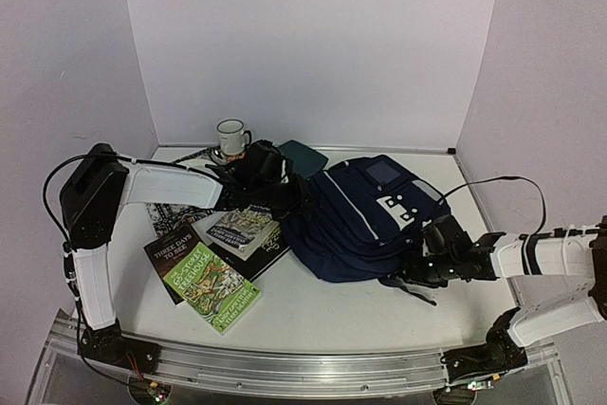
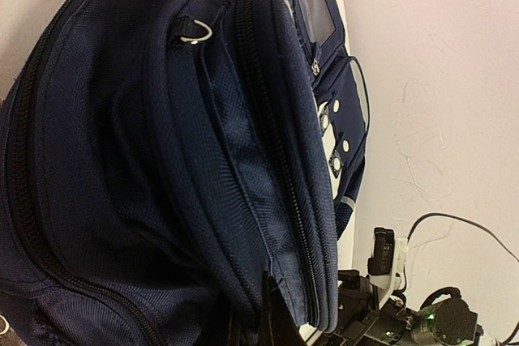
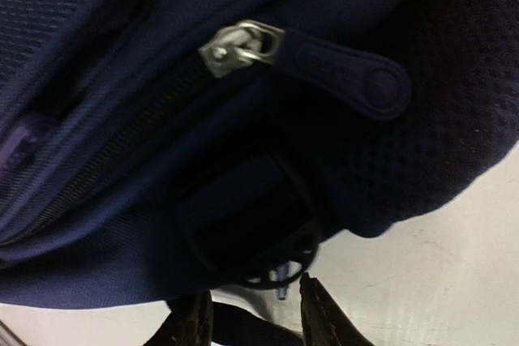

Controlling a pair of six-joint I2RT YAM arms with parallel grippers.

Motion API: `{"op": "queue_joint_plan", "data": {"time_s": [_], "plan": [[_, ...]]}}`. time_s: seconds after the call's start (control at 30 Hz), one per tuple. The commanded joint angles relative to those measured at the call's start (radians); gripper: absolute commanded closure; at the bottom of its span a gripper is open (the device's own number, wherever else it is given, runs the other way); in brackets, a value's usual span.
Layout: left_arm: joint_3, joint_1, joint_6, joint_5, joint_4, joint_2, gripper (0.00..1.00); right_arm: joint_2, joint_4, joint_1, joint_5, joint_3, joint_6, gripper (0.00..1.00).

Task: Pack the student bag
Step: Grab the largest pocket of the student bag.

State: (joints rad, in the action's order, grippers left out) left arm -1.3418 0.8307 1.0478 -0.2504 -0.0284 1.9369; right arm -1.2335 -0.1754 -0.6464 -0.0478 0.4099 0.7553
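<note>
One navy backpack (image 1: 365, 220), four books (image 1: 213, 282), one mug (image 1: 230, 138) and one flat teal item (image 1: 303, 156) on a white counter (image 1: 313, 315); lilac walls (image 1: 313, 45). At the backpack the left pincer (image 1: 287, 198) is together, the right pincer (image 3: 258, 313) apart.

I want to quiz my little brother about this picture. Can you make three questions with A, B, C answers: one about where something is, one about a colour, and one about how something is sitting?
1. Where is the mug?
A. At the back of the table
B. On the floor
C. Right at the front edge

2. What colour is the cover of the book nearest the front?
A. Red
B. Green
C. Plain white

3. How is the student bag sitting?
A. Standing up tall
B. Lying down on the table
C. Hanging in the air

Answers:
1. A, because the mug stands far back, close to the wall.
2. B, because the nearest book's cover is bright green.
3. B, because the student bag lies spread out flat on the tabletop.
</note>
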Motion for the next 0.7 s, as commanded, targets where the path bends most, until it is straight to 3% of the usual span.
{"op": "queue_joint_plan", "data": {"time_s": [0.0,0.3,0.5,0.67], "plan": [[-0.053,-0.005,0.005,0.012,-0.134,-0.037,1.0,-0.004,-0.047,-0.002,0.032,0.014,0.069,0.65],[-0.045,-0.005,0.012,0.001,-0.136,-0.046,1.0,-0.138,-0.15,-0.001,0.014,0.005,0.127,0.76],[-0.03,-0.004,0.017,-0.004,-0.139,-0.055,1.0,-0.174,-0.204,-0.001,-0.034,-0.021,0.158,0.69],[-0.019,0.005,0.029,-0.013,-0.146,-0.049,1.0,-0.227,-0.262,-0.002,-0.043,-0.018,0.146,0.69]]}}
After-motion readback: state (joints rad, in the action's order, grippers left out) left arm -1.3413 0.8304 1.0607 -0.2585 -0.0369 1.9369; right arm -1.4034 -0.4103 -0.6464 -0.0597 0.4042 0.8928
